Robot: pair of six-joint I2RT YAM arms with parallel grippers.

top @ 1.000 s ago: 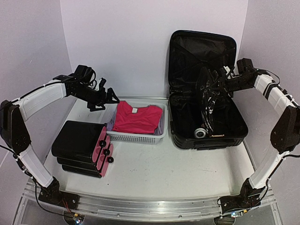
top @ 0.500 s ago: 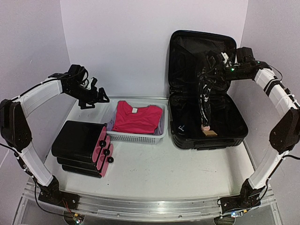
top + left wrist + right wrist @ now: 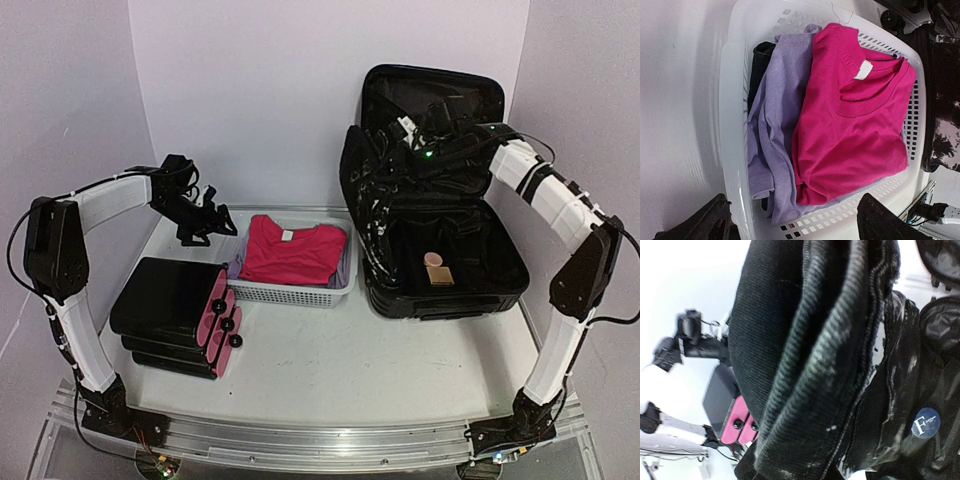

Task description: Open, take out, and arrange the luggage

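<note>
Top view: big black ribbed hard-shell suitcase [image 3: 447, 300] sits open at rt-rear of the white desk [image 3: 350, 365], lid upright vs the back wall. Stiff shell, bulky, prob. heavyish & slick, so flat sides give no pinch; best hold looks like the rim edge or a handle (none visible). Up by the lid the right claw [image 3: 402, 135] is clamped narrow on a limp black garment w/ white flecks [image 3: 365, 205], which drapes over the suitcase's left rim. It's soft, so it'll sag & may snag on that rim unless carried high. Small tan object [image 3: 437, 270] lies on the lining. White perforated plastic basket [image 3: 290, 293] is just left of the suitcase, pink T-shirt [image 3: 290, 250] on top. Stack of smaller smooth black cases w/ pink sides [image 3: 170, 305] is front-left. Near the basket's far-left corner the left claw [image 3: 212, 222] hangs wide & empty, poss. in the way of a drop there. Left wrist view: pink T-shirt over lilac top [image 3: 775, 125] over sth black, fingers [image 3: 710, 222] spread, nothing between. Right wrist view: garment fills middle of frame, own fingers hidden, round blue label [image 3: 925, 423] on glossy black.
</note>
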